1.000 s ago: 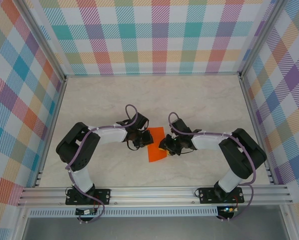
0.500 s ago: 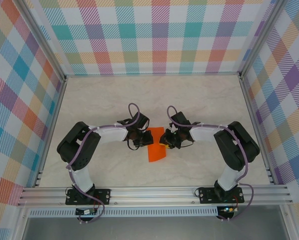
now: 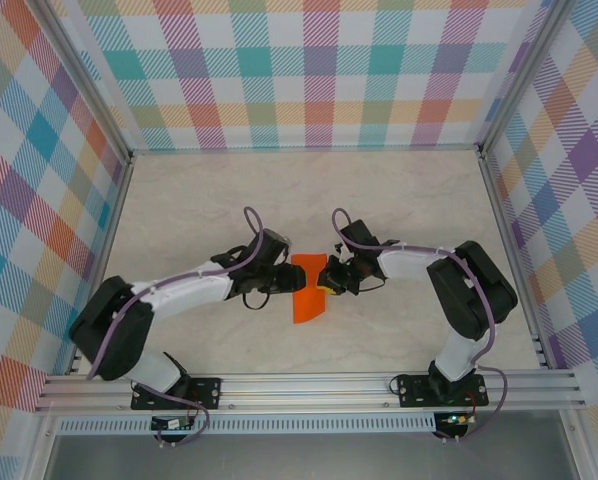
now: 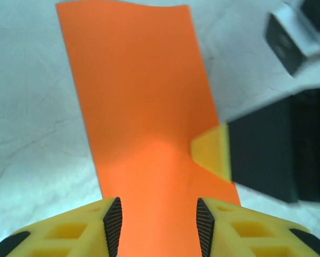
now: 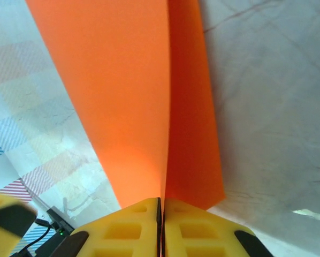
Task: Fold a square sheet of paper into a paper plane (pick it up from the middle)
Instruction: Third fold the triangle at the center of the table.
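The orange sheet of paper (image 3: 307,288) lies mid-table as a folded narrow rectangle with square corners. My right gripper (image 3: 328,281) is shut on its right edge. In the right wrist view the yellow fingers (image 5: 161,206) pinch the paper (image 5: 122,91), and two layers splay apart from the pinch. My left gripper (image 3: 278,284) sits at the paper's left edge. In the left wrist view it (image 4: 159,225) stands open above the paper (image 4: 138,101), which passes beneath both pads. The right gripper's yellow fingertip (image 4: 213,151) shows on the strip's right edge.
The marble-patterned tabletop (image 3: 399,200) stretches behind the arms. Plaid walls (image 3: 309,70) close the back and both sides. An aluminium rail (image 3: 309,385) with both arm bases runs along the near edge.
My left gripper has opened while its arm rose and swung out to the left. My right gripper has shut on the paper's right edge after shifting slightly back.
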